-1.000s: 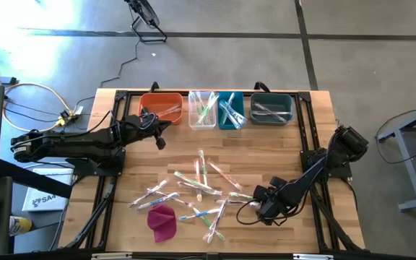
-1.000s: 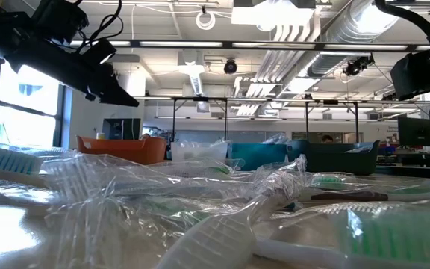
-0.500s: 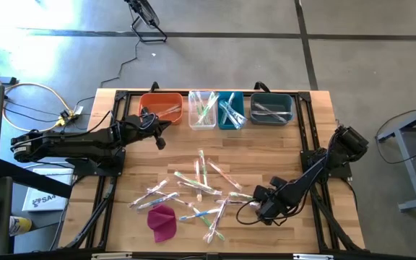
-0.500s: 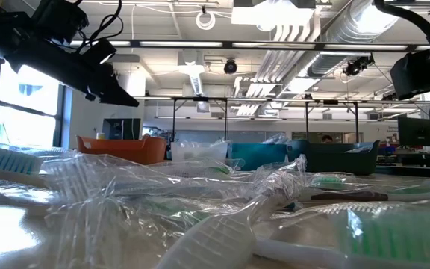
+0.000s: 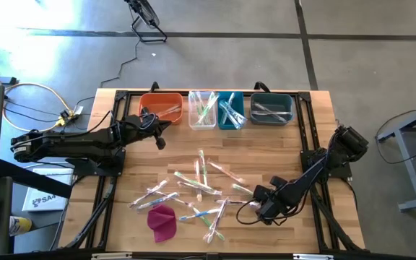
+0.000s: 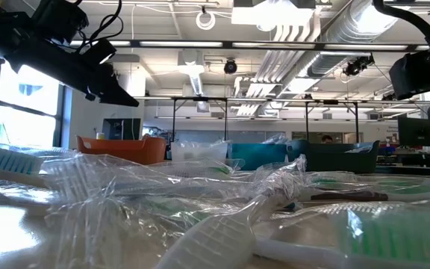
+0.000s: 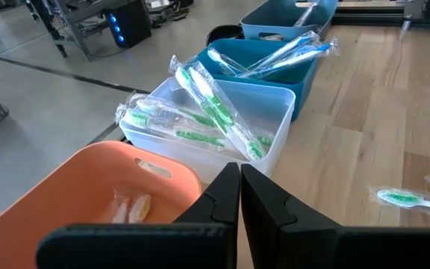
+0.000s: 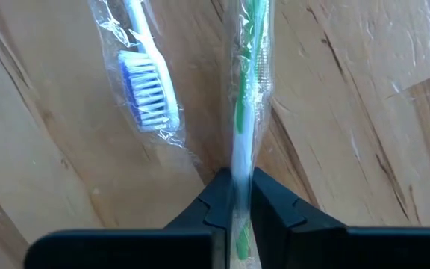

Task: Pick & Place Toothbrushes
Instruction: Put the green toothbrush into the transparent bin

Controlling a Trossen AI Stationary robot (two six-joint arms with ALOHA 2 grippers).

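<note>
Four bins stand in a row along the far edge of the wooden surface [image 5: 121,173], and all four already hold something. The orange bin [image 5: 162,107] has a wrapped pale brush or two, the clear bin [image 5: 201,110] several green-handled ones, the teal bin [image 5: 231,110] blue-handled ones, and the dark blue-grey bin [image 5: 271,108] a few white ones. So the sorting is well started but far from finished: a loose pile of wrapped toothbrushes [image 5: 201,189] lies on the surface nearer than the bins, roughly a dozen or more, beside a magenta cloth lump [image 5: 162,221].

The right hand [image 8: 234,196], low at the pile's edge farthest from the orange bin, is clenched on a green-handled toothbrush [image 8: 246,90] in its clear wrapper; the wrist view shows the handle pinched between both fingers, with a blue-bristled toothbrush [image 8: 146,82] lying just beside it. It does not look lifted yet. By colour, I judge it belongs in the clear bin.

The left hand [image 7: 239,196] hovers over the orange bin, clenched and empty.
</note>
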